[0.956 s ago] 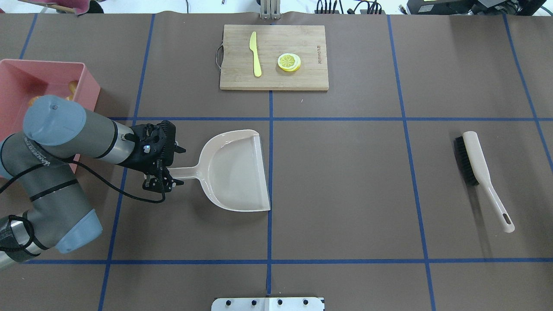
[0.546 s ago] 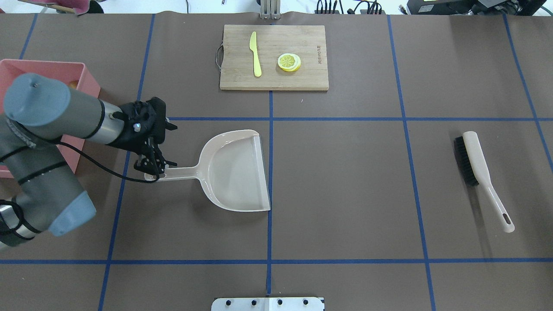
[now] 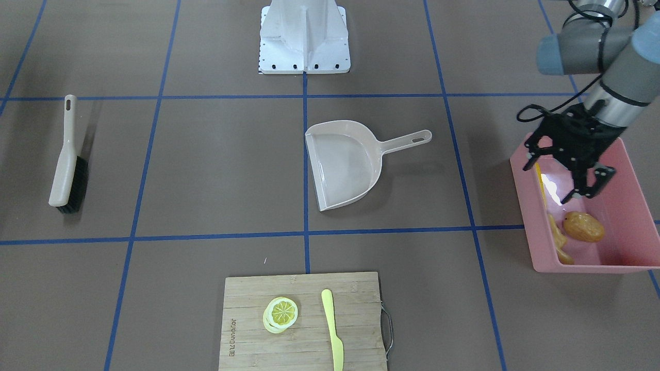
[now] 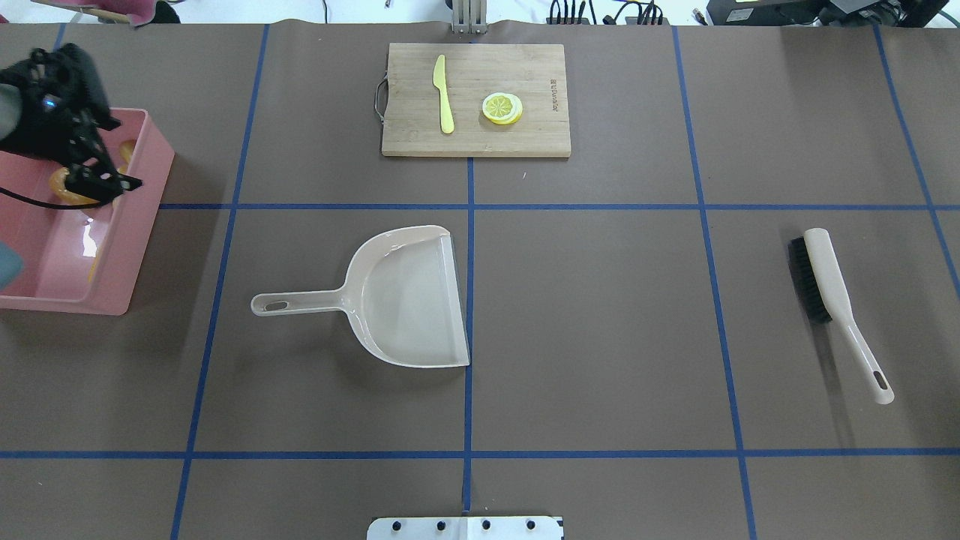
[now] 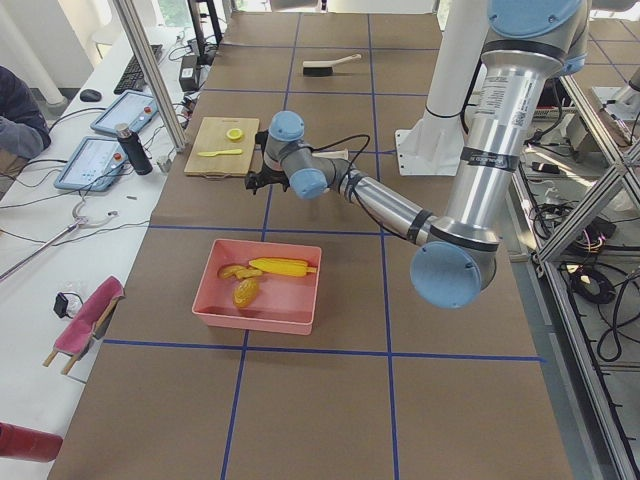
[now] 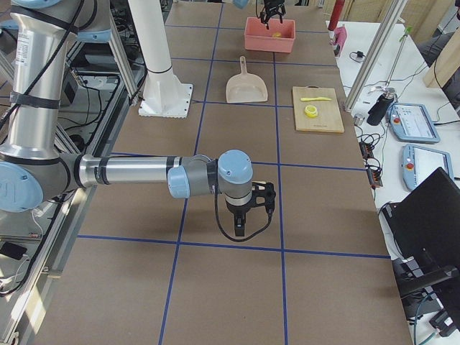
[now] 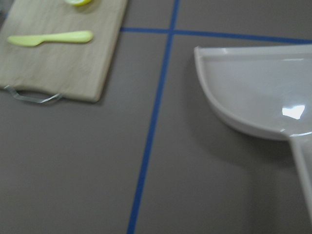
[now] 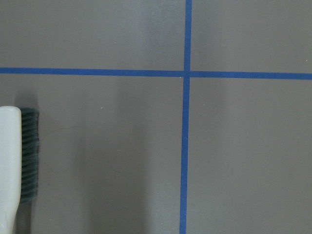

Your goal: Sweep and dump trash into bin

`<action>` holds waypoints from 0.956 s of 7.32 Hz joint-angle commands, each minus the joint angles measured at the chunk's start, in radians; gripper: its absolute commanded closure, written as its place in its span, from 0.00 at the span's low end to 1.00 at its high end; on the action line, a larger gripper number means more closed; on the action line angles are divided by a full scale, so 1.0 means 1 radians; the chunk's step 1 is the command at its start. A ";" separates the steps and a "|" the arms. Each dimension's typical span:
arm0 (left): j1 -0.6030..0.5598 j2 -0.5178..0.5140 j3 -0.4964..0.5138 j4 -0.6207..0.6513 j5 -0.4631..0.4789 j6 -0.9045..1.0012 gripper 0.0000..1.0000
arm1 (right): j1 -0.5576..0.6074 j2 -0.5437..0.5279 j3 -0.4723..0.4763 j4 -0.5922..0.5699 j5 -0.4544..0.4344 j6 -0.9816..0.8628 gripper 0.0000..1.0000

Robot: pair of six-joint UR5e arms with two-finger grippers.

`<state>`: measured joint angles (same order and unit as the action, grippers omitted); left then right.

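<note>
Three toy foods lie inside the pink bin (image 5: 255,322) at the desk's (image 4: 600,337) left end: the yellow corn cob (image 5: 283,266) along the far wall, the tan ginger root (image 5: 233,271) beside it, and the brown potato lump (image 5: 246,292) near the middle.

The left end effector (image 3: 554,178) has moved the most. A second ago it was at the dustpan's handle, and half a second ago it was at the handle's tip. It now hangs over the bin with its fingers spread wide and nothing between them, well apart from the dustpan (image 4: 409,300). The left arm, which covered much of the bin in the overhead view before, has mostly gone from that view, so the bin's floor and a glimpse of the trash now show.

The dustpan has not shifted. It lies flat and empty on the desk in the same spot, its straight mouth along the blue centre line and its handle pointing toward the bin.

The brush (image 4: 825,274), the cutting board (image 4: 540,67), the yellow-green knife (image 4: 444,94) and the lemon slice (image 4: 502,107) are all where they were.

The right end effector (image 6: 248,208) shows only in the exterior right view, well above the desk. It is wide open.
</note>
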<state>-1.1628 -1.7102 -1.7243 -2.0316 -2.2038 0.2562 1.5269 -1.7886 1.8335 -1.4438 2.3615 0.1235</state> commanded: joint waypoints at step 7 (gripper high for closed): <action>-0.371 0.000 0.299 0.377 -0.195 -0.483 0.01 | 0.059 0.029 -0.078 -0.006 -0.093 -0.085 0.00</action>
<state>-1.5308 -1.7198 -1.4149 -1.6624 -2.4019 -0.0720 1.5772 -1.7813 1.7772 -1.4484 2.2743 0.0421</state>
